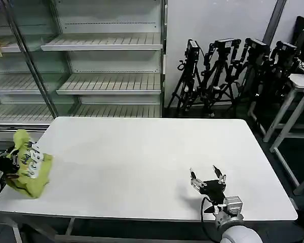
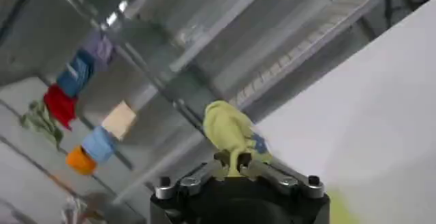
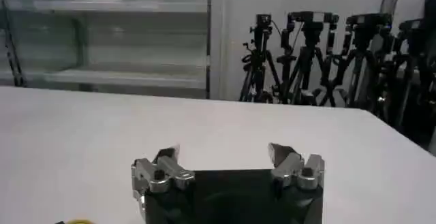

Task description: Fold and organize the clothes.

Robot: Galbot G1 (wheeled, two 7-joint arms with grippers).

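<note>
The left claw (image 1: 10,161) is closed on the crumpled lime yellow-green cotton T-shirt (image 1: 29,164) and holds it bunched at the left edge of the wide white bench (image 1: 142,157). I judge the step is bringing the shirt onto the bench; next it needs spreading flat toward the middle, where much free room lies. The right claw (image 1: 207,176) waits open, holding nothing, near the front edge.

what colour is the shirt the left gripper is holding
The T-shirt is lime yellow-green with a white-and-dark print, bunched in the left gripper; the head view shows it best.
</note>
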